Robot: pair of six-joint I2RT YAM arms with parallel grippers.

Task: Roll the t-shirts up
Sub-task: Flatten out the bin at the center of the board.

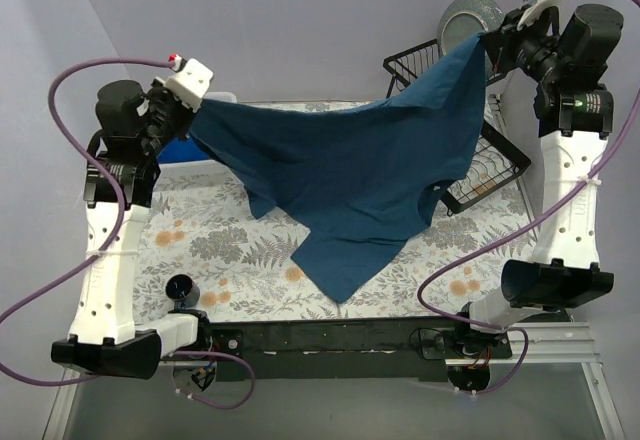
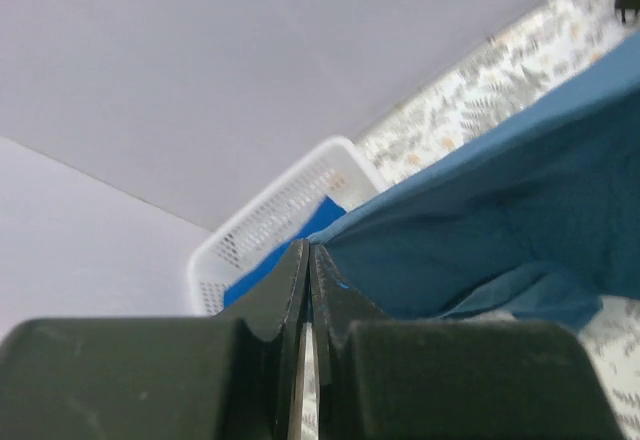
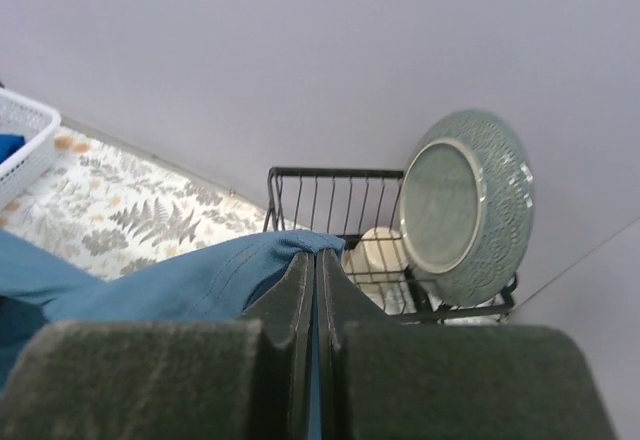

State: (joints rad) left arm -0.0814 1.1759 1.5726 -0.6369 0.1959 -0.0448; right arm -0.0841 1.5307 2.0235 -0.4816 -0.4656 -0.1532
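Note:
The dark-blue t-shirt (image 1: 350,175) hangs spread in the air between both arms, its lowest corner touching the fern-patterned table near the front. My left gripper (image 1: 192,112) is shut on its left edge; the wrist view shows the jaws (image 2: 310,252) pinched on the cloth (image 2: 500,220). My right gripper (image 1: 490,45) is shut on its right corner, high above the rack; the wrist view shows cloth (image 3: 200,280) between the shut jaws (image 3: 317,255). A brighter royal-blue t-shirt (image 1: 180,150) lies in the white basket (image 2: 270,215), also seen in the left wrist view (image 2: 305,230).
A black wire dish rack (image 1: 495,165) stands at the back right with a grey-green plate (image 3: 465,205) upright in it and a cream cup (image 3: 375,255). The patterned tablecloth (image 1: 200,240) covers the table. A small black object (image 1: 182,287) sits near the front left.

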